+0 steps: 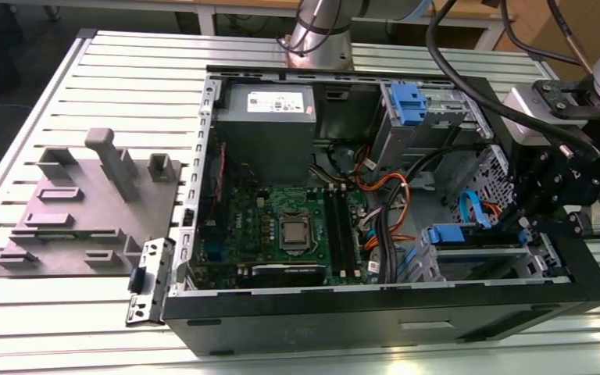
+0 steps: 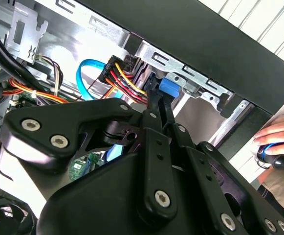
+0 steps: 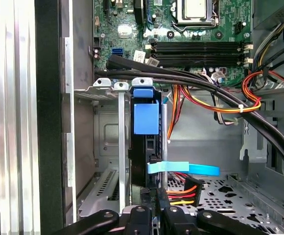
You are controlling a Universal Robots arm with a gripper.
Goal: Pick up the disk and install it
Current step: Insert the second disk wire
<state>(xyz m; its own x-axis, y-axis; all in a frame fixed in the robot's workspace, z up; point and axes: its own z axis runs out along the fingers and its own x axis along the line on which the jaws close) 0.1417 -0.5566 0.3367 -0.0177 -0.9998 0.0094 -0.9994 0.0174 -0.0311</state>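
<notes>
Black linkage of the gripper [image 3: 154, 205] sits nearest the camera in the first wrist view, its fingers [image 3: 154, 196] drawn close together against the near end of the disk [image 3: 145, 142], which stands on edge inside a metal drive cage [image 3: 107, 147]. They look closed on each other at the disk's end, though the contact itself is partly hidden by the gripper body. Just beyond the fingers, a light blue flat cable [image 3: 181, 169] and a bundle of red, yellow and black power wires [image 3: 183, 191] meet the disk's end. Farther along, the blue carrier tab [image 3: 145, 117] marks the disk's far end, level with the cage's silver lip. Past that, thick black cables [image 3: 181, 81] cross over, and beyond them lies the green motherboard [image 3: 181, 29] with its memory slots and processor socket. In the second wrist view the gripper [image 2: 159, 105] reaches to the blue tab [image 2: 168, 88] beside the black case wall [image 2: 205, 39], and a person's hand [image 2: 278, 139] rests outside the case. In the exterior view the gripper [image 1: 534, 223] hangs over the cage corner of the open computer case [image 1: 383, 312], which lies on a slatted metal table [image 1: 123, 78], with a grey fixture [image 1: 91, 203] well apart on the exterior view's left.
</notes>
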